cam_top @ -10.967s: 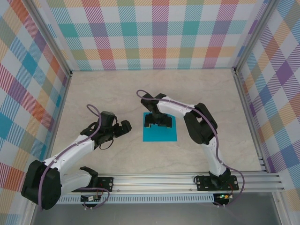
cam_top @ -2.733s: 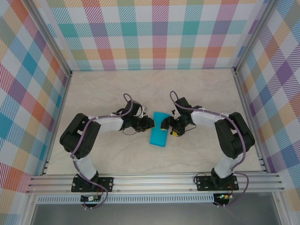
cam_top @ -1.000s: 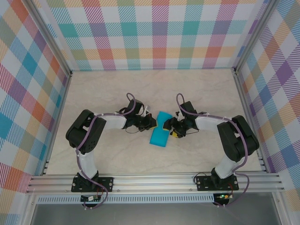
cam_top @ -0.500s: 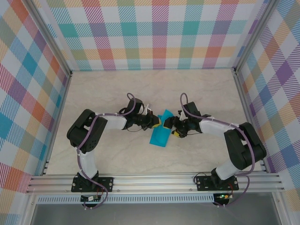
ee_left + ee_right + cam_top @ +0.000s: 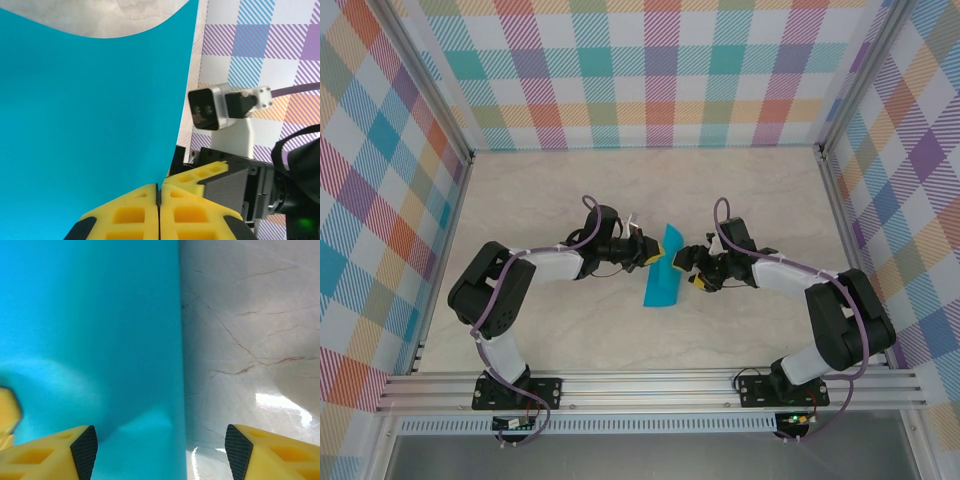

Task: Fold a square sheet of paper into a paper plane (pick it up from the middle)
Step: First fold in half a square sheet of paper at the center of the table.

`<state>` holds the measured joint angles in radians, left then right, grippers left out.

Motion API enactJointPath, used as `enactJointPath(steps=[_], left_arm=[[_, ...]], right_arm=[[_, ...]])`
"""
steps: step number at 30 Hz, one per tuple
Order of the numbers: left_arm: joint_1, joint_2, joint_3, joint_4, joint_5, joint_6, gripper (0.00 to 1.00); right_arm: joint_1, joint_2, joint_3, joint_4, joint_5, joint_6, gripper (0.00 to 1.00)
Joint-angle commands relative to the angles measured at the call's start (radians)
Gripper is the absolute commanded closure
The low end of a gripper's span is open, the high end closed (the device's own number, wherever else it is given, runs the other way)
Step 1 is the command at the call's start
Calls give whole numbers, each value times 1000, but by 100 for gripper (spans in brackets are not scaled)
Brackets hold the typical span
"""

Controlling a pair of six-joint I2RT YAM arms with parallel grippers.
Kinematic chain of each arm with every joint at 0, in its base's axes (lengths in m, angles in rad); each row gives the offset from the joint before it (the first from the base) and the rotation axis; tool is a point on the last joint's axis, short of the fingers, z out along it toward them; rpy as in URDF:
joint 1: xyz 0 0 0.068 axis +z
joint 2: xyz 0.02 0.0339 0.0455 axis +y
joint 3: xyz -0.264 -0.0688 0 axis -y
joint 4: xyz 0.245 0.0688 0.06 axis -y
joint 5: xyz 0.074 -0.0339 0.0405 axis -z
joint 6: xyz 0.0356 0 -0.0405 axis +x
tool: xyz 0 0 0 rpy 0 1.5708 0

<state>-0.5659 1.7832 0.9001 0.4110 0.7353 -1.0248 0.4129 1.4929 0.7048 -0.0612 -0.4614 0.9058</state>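
Paper: the teal paper (image 5: 662, 268) lay in the middle of the table (image 5: 570, 190), folded to a narrow strip running near to far, with its far end looking raised off the surface.
Left hand: the left gripper (image 5: 649, 254) reached in from the left, its yellow fingers (image 5: 135, 215) pressed flat together on the paper's edge near the far end.
Right hand: the right gripper (image 5: 159, 452) stood wide open on the strip's right side. One finger hung over the paper and the other over bare table, with the paper's long edge running between them. I could not tell whether either finger touched the sheet.
Edges: plaid walls (image 5: 650, 90) closed the table on the left, far and right sides. A metal rail (image 5: 650, 385) ran along the near side, where both arms were bolted.
Open room: bare marbled tabletop spread all around the strip, with the walls well apart from it.
In the way: the two grippers faced each other across the strip, near one another. The right arm's wrist camera (image 5: 210, 107) sat just past the paper's edge, opposite the left fingers.
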Motion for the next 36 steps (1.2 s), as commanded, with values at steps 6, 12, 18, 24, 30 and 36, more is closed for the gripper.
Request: enactJointPath(steps=[6,12,18,24,30,36], left_arm=[[-42,62,-38,121,-3,-41,91],[-61,71,25,-189,-97,150,91],[-62,77,6,-109,-70,129,89],[-68,39,23,-121,-39,164,63],[-75,30,25,-116,-6,176,56],[-84,44,26,21,64,117,84]], right_arm=[[-31,-95,-31,-51,19,-29,23],[-30,-60,-10,-83,-9,-74,22],[-30,7,10,-61,-29,-77,23],[-30,55,27,-16,-45,-64,27],[-32,54,23,11,-30,-27,29],[-49,20,-6,26,-33,-4,29]])
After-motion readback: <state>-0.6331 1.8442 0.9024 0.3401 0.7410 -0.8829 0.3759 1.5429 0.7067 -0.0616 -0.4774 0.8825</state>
